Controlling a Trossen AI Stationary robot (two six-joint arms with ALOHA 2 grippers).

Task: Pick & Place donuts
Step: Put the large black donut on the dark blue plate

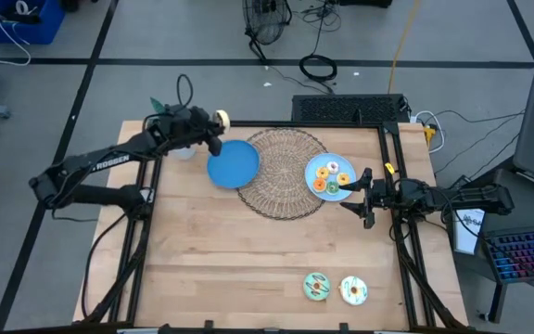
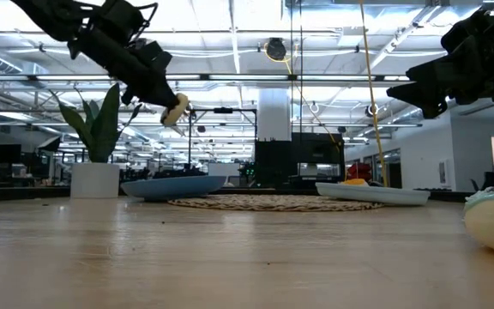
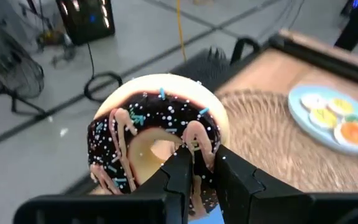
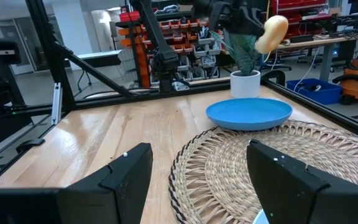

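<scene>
My left gripper is raised over the table's far left part, beyond the empty blue plate, and is shut on a chocolate-frosted donut with sprinkles. That plate's right side rests on the wicker mat. A second blue plate on the mat's right part holds several tiny donuts. A green-frosted donut and a white-frosted donut lie near the table's near edge. My right gripper hangs open just right of the filled plate and touches nothing. My left gripper pinches the chocolate donut by one stretch of its ring, between the hole and the outer edge. One fingertip stands at the hole side, the other at the outer side. The donut is lifted clear, held high above the table.
A potted plant stands at the table's far left corner, behind my left arm. Black frame rails run along the table's sides. Bare wood lies between the mat and the two donuts near the front edge. A keyboard sits off the table to the right.
</scene>
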